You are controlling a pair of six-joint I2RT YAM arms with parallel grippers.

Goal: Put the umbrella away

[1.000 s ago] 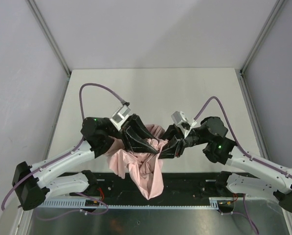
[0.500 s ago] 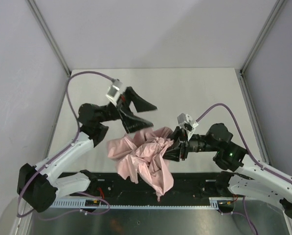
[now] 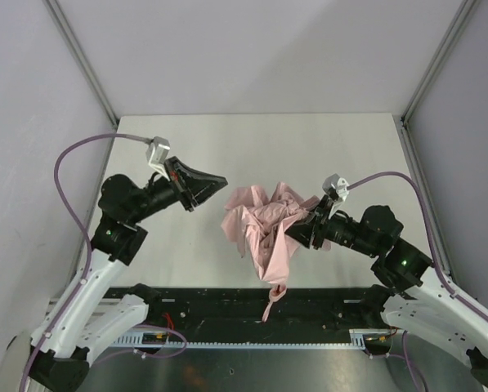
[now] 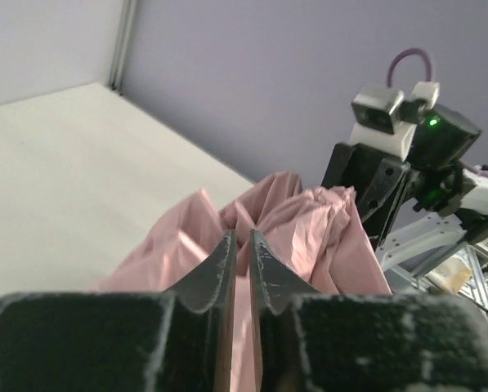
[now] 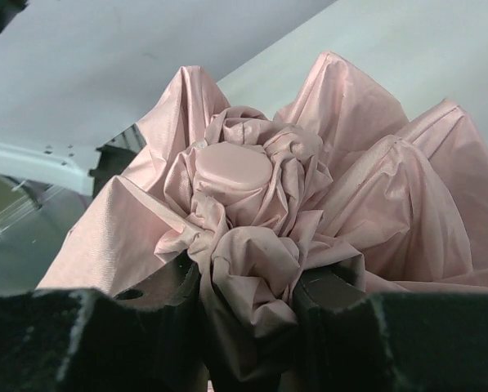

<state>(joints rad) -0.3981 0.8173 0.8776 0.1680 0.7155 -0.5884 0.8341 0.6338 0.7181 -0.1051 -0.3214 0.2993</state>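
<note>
At the near edge of the table (image 3: 333,147), the narrow lower end of the umbrella (image 3: 264,233) hangs in the air above the black strip (image 3: 227,306) where the arms are bolted; only the overhead view shows this. Just beyond, the pink cloth is held bunched in the air above the middle of the surface, a little right of centre. The right gripper (image 3: 303,232) comes in from the right and is clamped on it. Its own wrist camera shows what the overhead view hides: the fingers (image 5: 174,286) pinch a wad of gathered cloth just below a round pink cap (image 5: 231,173). Farther back and to the left, the left gripper (image 3: 213,181) hovers apart from the umbrella. Its wrist view shows the fingertips (image 4: 226,253) drawn almost together with only a thin slit between them, holding nothing, and the cloth hanging beyond them.
</note>
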